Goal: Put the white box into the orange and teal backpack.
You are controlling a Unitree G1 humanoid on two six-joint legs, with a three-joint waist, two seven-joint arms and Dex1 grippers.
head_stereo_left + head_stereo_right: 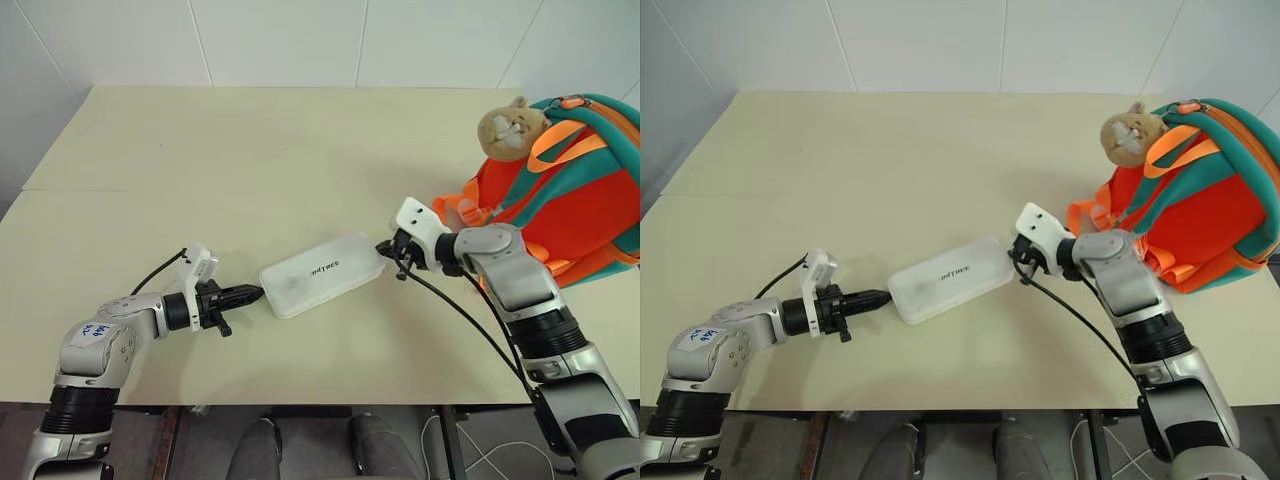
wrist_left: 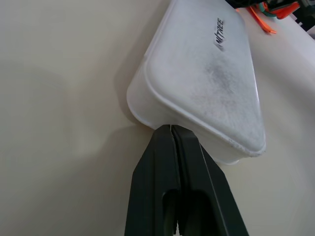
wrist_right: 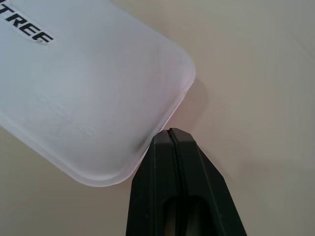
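box: (image 1: 321, 273) flat on table (image 1: 250, 150), mid-front, long axis 8 to 2 o'clock
left gripper: (image 1: 250, 294) fingers shut, empty, tip on box's 8 o'clock end
right gripper: (image 1: 384, 248) fingers shut, empty, tip at 2 o'clock end
step: pinch box between both tips; push evenly, or it pivots
backpack: (image 1: 580, 200) at 2 o'clock, well apart
hidden: backpack opening not visible; right edge cut off

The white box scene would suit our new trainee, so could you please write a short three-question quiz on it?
1. True or false: the white box is already inside the orange and teal backpack.
2. Both grippers' fingers are: A) wide open, B) shut, C) clamped on a strap?
3. Fill in: the left gripper and right gripper meet the box at opposite ____.

Key
1. False; it lies flat on the table.
2. B; the left fingers show no gap.
3. Ends.
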